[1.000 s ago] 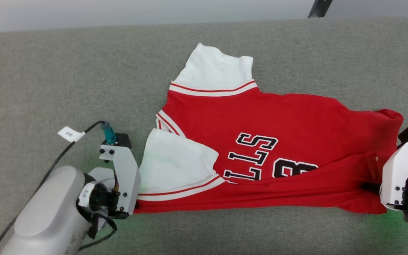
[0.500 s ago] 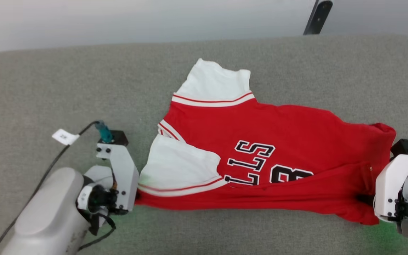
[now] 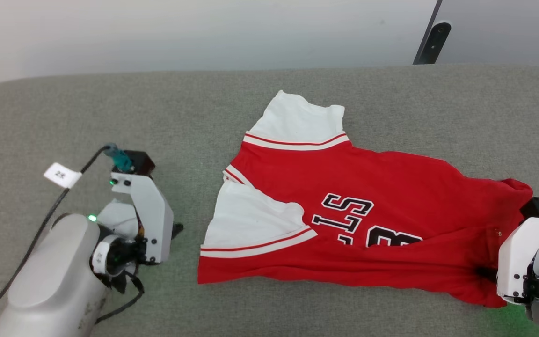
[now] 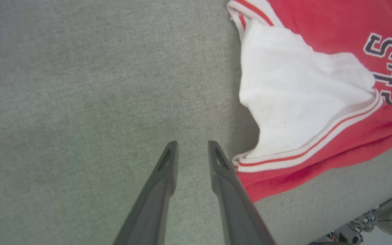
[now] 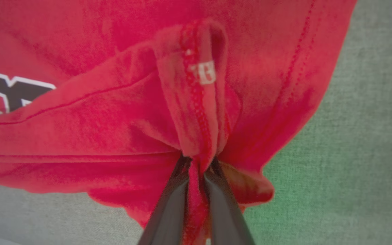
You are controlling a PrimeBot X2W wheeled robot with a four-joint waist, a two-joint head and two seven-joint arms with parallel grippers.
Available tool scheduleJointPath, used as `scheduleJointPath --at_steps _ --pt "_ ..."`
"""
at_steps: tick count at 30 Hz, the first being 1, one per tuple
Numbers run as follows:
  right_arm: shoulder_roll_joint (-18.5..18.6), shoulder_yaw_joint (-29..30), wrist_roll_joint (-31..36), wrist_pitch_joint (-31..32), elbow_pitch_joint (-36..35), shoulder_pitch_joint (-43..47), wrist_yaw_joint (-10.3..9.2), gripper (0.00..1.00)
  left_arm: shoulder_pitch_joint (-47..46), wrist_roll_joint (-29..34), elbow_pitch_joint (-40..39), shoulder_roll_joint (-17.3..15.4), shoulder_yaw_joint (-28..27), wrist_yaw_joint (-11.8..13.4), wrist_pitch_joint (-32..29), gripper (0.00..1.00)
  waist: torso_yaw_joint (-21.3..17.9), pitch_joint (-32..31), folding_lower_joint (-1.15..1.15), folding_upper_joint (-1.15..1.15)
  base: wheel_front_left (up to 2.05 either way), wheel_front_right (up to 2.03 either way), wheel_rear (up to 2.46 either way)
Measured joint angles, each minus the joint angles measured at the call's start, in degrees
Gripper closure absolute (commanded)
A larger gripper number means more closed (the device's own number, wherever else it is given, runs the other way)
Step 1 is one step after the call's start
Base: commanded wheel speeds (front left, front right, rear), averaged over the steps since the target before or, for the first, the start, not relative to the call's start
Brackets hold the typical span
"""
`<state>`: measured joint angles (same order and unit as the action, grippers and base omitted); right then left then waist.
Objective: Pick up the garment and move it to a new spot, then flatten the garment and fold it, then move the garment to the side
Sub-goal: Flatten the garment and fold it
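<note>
1. Front of the garment (image 3: 405, 173): black, white-edged letters "LS" (image 3: 343, 213), lying sideways, the rest folded under. At 4 o'clock from them, part of a numeral (image 3: 391, 239), apparently "3".
2. White tag (image 3: 62, 175) on the cable (image 3: 33, 245), at 9 o'clock in the head view: "2K", second character uncertain.
3. Small white seam label (image 5: 207, 72): illegible.

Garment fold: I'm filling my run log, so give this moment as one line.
left gripper: open, empty | right gripper: shut on garment | garment: lower edge folded over, on grey surface
</note>
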<state>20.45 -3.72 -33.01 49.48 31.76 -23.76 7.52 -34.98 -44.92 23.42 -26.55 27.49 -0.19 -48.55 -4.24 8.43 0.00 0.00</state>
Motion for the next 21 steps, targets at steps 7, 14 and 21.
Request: scheduleJointPath --at_steps 7,14,21 --pt "0.31 -0.57 0.60 -3.64 0.30 -0.25 0.01 0.00 -1.48 1.57 -0.48 1.10 -1.04 -3.42 11.17 0.33 0.40 -0.50 0.00 0.00 0.00 0.00 0.00" --pt "2.08 -1.79 -0.08 -6.11 -2.40 0.46 0.01 0.00 -1.58 3.53 -0.38 1.52 -1.34 -5.91 23.83 0.32 0.27 -1.87 0.00 0.00 0.00 0.00 0.00" --pt "3.89 -2.14 -1.71 -11.50 -9.90 4.96 0.00 0.00 -0.10 3.64 -1.25 1.18 0.08 -6.94 33.63 0.30 0.32 -4.01 0.00 0.00 0.00 0.00 0.00"
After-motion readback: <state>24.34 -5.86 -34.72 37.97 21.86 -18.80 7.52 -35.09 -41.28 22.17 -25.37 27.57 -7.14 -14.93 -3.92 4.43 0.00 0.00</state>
